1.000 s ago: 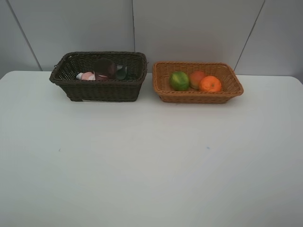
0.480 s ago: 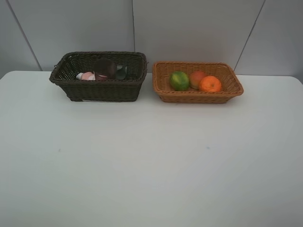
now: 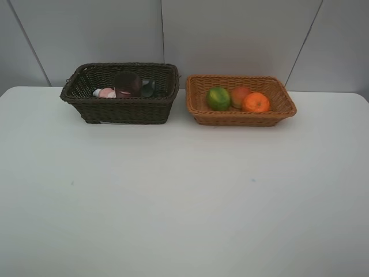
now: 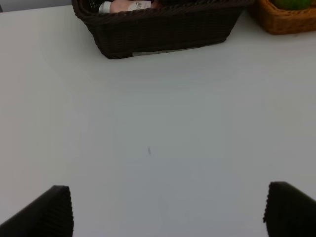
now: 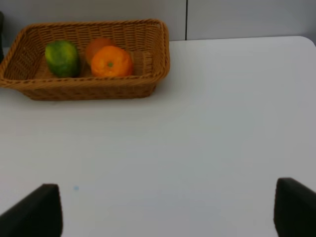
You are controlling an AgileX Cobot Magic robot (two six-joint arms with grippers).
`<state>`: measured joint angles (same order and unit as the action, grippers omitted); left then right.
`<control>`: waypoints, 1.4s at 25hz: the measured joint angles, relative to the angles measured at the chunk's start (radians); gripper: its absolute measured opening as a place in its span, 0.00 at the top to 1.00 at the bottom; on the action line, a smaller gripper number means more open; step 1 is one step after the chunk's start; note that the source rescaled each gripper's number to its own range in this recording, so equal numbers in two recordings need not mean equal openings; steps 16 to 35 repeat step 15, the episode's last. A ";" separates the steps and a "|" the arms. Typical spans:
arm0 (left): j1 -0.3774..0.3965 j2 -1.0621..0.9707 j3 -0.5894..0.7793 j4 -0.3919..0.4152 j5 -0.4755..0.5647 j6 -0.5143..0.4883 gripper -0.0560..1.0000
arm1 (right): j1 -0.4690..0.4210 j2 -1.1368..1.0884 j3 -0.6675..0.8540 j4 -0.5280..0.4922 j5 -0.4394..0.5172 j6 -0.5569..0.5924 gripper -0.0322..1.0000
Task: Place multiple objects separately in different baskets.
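Both grippers, left and right, stand wide open over the bare table, holding and touching nothing.

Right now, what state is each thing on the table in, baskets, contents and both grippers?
dark basket: upright, holding bottles and cup
pink bottle: lying on its side in dark basket
cup: in dark basket, tipped
green bottle: in dark basket, mostly hidden
tan basket: upright, holding three fruits
lime: in tan basket
red-yellow fruit: in tan basket
orange: in tan basket
left gripper: open, empty
right gripper: open, empty
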<state>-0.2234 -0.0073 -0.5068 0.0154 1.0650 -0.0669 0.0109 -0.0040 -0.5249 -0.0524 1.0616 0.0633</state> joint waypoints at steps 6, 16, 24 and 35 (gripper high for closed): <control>0.025 0.000 0.000 0.000 0.000 0.000 0.00 | 0.000 0.000 0.000 0.000 0.000 0.000 0.10; 0.160 0.000 0.001 -0.002 0.000 0.000 0.00 | 0.000 0.000 0.000 0.000 0.000 0.000 0.10; 0.160 0.000 0.001 -0.002 0.000 0.000 0.00 | 0.000 0.000 0.000 0.000 0.000 0.000 0.10; 0.160 0.000 0.001 -0.002 0.000 0.000 0.00 | 0.000 0.000 0.000 0.000 0.000 0.000 0.10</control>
